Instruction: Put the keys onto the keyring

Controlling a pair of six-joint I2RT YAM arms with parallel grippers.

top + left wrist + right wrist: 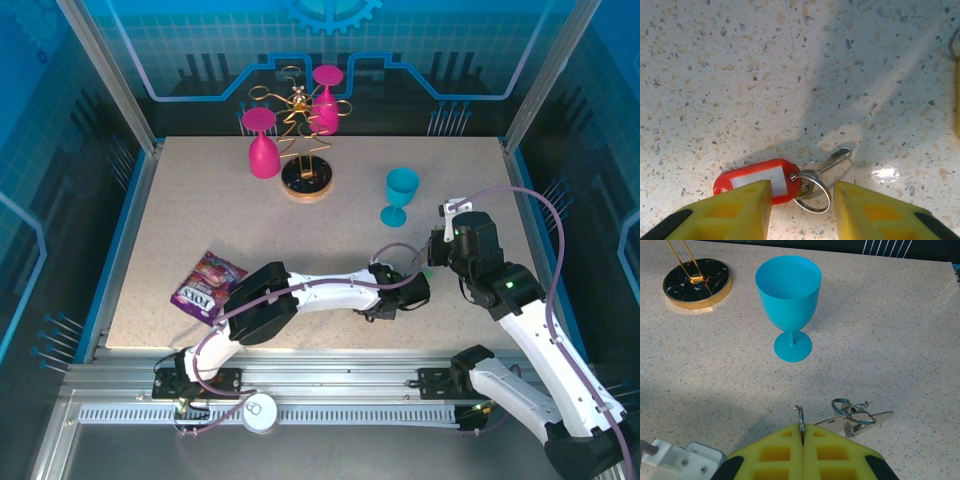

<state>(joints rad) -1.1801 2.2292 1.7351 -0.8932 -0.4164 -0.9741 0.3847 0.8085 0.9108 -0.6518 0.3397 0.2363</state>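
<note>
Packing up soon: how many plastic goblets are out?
3. Left magenta goblet and rear magenta goblet hang inverted on the gold wire rack; turquoise goblet stands right of it. None seems hidden.

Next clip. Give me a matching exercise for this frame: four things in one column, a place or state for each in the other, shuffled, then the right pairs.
Column 1
1. red-tagged key
2. blue goblet
3. pink goblets
4. right claw

Column 2
A. shut on the keyring
B. hanging upside down on the gold rack
C. lying flat between the fingers of the open left claw
D. standing upright on the table

Pairs: 1-C, 2-D, 3-B, 4-A
</note>
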